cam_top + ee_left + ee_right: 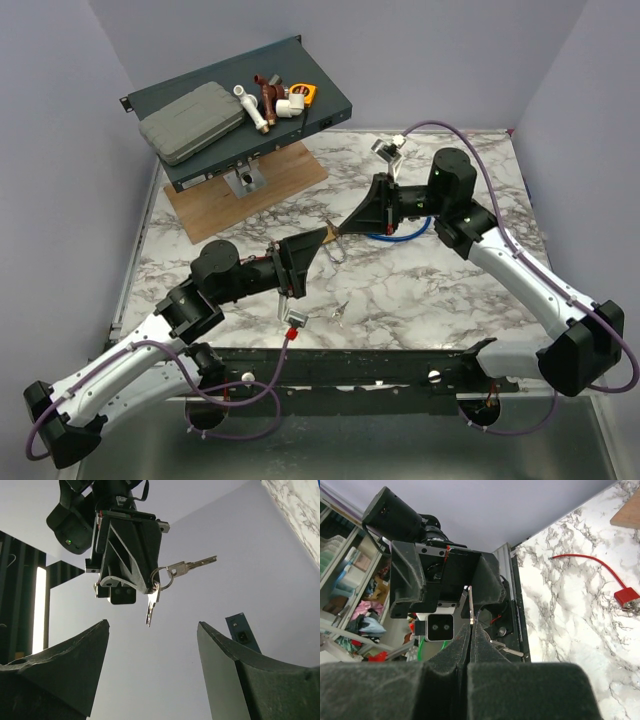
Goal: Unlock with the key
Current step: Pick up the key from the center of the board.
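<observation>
Top cam: right gripper (346, 227) & left gripper (318, 243) nearly tip to tip above marble table (420, 290). 
Left wrist: left jaws wide apart, nothing in them; key (151, 608) sticks out of right's tip, key ring (162, 578) attached. 
Right wrist: fingers clamped on key, seen edge-on.

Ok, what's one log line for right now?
left gripper: open, empty | right gripper: shut on keys | keys: dangling in front of left gripper
</observation>
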Tool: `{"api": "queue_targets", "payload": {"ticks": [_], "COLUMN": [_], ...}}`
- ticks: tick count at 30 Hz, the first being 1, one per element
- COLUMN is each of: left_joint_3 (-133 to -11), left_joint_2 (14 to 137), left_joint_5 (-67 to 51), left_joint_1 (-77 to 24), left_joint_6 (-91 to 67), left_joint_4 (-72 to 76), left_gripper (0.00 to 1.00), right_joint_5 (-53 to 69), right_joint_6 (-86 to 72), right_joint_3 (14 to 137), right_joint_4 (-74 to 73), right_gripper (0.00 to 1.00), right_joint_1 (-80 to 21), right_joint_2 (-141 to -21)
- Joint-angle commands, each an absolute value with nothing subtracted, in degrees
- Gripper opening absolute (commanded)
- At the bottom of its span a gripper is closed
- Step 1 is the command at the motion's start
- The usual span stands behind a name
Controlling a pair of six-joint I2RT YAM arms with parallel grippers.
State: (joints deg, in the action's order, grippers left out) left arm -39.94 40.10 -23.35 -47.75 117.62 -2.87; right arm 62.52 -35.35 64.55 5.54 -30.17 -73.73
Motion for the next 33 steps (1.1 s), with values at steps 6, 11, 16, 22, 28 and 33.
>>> {"api": "queue_targets", "payload": {"ticks": [6,11,16,22,28,33], "left_joint_3": [-39.3,-39.5,-39.6,-39.9,-40.0,-40.3], "left_joint_2": [43.4,44.3,44.9,44.9,44.7,44.5], "left_joint_5": [-20.7,-21.8,-22.3,-23.7,-23.9,-22.8], "left_joint_1": [-47.9,-47.9,-47.9,-47.9,-47.9,-47.9], "left_joint_6": [124.3,124.4,123.5,123.8,123.9,123.0], "left_joint_4": [3.8,3.8,5.2,4.8,4.3,5.1], "left_gripper": [0.66,0.6,0.46,0.24,0.0,0.0], "right_joint_5": [62.8,62.8,63.0,63.7,66.1,68.1], "right_joint_6": [-33.4,-33.2,-33.2,-33.9,-39.5,-44.0], "right_joint_3": [69.8,71.0,71.3,72.8,71.4,68.6], "right_joint_4": [-4.5,-5.3,-5.7,-4.5,4.7,12.4], "right_gripper": [0.01,0.01,0.01,0.01,0.01,0.29], "right_joint_1": [-31.6,-32.2,-32.4,-33.2,-33.2,-33.2], "right_joint_2": [-76.6,-77.2,-78.1,-79.8,-79.7,-79.3]}}
